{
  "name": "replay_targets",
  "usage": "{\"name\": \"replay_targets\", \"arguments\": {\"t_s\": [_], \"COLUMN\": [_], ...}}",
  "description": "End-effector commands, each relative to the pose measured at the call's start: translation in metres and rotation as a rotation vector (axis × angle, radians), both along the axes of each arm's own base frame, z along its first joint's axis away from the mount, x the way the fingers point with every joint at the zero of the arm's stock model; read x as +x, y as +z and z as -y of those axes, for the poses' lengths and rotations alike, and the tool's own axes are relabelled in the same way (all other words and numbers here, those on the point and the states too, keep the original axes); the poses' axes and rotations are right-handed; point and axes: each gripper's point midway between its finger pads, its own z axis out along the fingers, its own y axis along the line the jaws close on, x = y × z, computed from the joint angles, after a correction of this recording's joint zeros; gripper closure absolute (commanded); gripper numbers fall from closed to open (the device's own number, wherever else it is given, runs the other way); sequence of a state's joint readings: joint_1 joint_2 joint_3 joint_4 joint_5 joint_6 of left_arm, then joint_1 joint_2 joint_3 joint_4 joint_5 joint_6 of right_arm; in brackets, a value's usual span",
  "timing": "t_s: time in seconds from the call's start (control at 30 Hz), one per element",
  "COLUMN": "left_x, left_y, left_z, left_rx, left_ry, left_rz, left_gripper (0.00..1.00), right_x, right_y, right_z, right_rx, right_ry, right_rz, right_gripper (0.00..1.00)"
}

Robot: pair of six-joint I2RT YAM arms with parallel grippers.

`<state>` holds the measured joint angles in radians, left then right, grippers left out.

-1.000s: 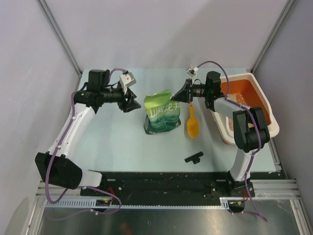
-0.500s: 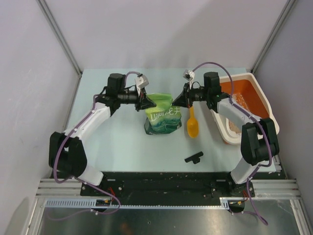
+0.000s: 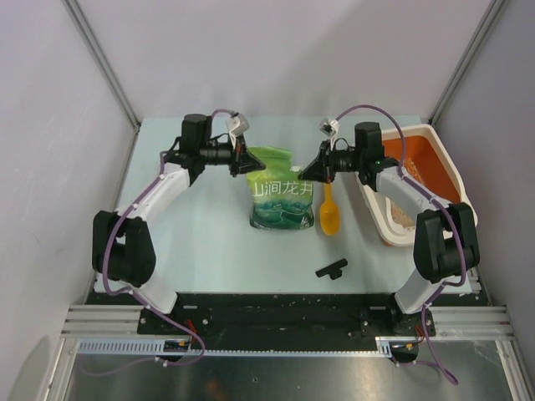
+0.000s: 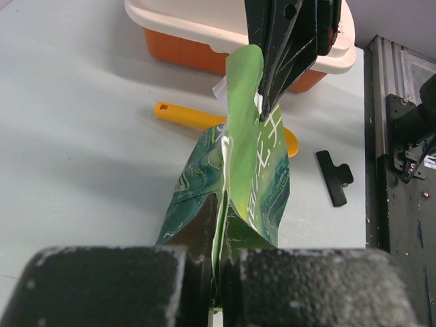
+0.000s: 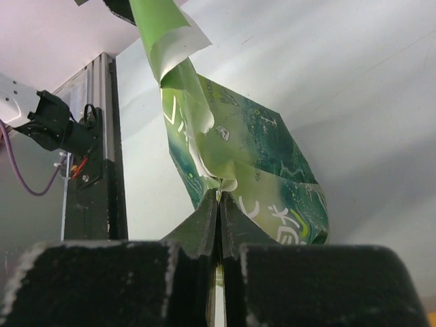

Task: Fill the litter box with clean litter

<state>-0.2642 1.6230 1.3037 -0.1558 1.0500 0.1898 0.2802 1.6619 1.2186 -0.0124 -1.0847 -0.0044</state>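
The green bag (image 3: 280, 196) stands on the table between my two arms. My left gripper (image 3: 249, 163) is shut on its top left corner and my right gripper (image 3: 305, 173) is shut on its top right corner. Seen from the left wrist, my left gripper (image 4: 219, 204) pinches the bag's (image 4: 259, 177) flat edge. The right wrist view likewise has my right gripper (image 5: 219, 197) shut on the bag's (image 5: 266, 163) crumpled top. The white litter box (image 3: 411, 129) with its orange inside lies at the right. Pale clean litter (image 3: 401, 215) shows at its near end.
An orange scoop (image 3: 328, 213) lies just right of the bag, between it and the litter box. A black clip (image 3: 332, 268) lies nearer the front edge. Slanted frame posts and grey walls bound the table at the back and sides.
My left arm swung right to the bag and its jaws closed on the top left corner. The right gripper kept its hold, and the bag's top is now stretched between the two.
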Motion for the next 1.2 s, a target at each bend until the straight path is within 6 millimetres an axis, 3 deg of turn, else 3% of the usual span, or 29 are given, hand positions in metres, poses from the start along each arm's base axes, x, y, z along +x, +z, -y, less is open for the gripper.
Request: {"name": "replay_targets", "arguments": {"t_s": [0.0, 0.03, 0.1, 0.2, 0.37, 0.67, 0.9, 1.1, 1.17], "left_x": [0.004, 0.001, -0.005, -0.004, 0.0, 0.0, 0.003, 0.005, 0.005], "left_y": [0.024, 0.021, 0.015, 0.009, 0.007, 0.0, -0.004, -0.008, -0.008], "left_z": [0.002, 0.003, 0.008, 0.011, 0.012, 0.008, 0.002, 0.0, 0.0], "left_rx": [-0.032, -0.033, -0.032, -0.03, -0.033, -0.036, -0.038, -0.037, -0.038], "left_ry": [0.011, 0.005, -0.011, -0.012, -0.004, 0.017, 0.032, 0.035, 0.038], "left_rz": [0.093, 0.082, 0.063, 0.032, 0.001, -0.062, -0.092, -0.107, -0.117], "left_gripper": [1.0, 1.0, 0.95, 0.91, 0.91, 0.99, 1.0, 1.0, 1.0], "right_x": [-0.031, -0.032, -0.024, -0.019, -0.012, -0.016, -0.013, -0.014, -0.011], "right_y": [0.033, 0.028, 0.027, 0.028, 0.029, 0.017, 0.008, 0.002, 0.001], "right_z": [-0.004, -0.007, -0.012, -0.021, -0.029, -0.028, -0.022, -0.016, -0.013], "right_rx": [0.055, 0.053, 0.068, 0.096, 0.169, 0.198, 0.19, 0.174, 0.177], "right_ry": [0.126, 0.129, 0.118, 0.105, 0.079, 0.058, 0.027, 0.009, -0.003], "right_rz": [0.062, 0.053, 0.092, 0.112, 0.096, 0.034, 0.007, -0.038, -0.061], "right_gripper": [1.0, 0.99, 0.84, 0.71, 0.58, 0.6, 0.64, 0.76, 0.85]}}
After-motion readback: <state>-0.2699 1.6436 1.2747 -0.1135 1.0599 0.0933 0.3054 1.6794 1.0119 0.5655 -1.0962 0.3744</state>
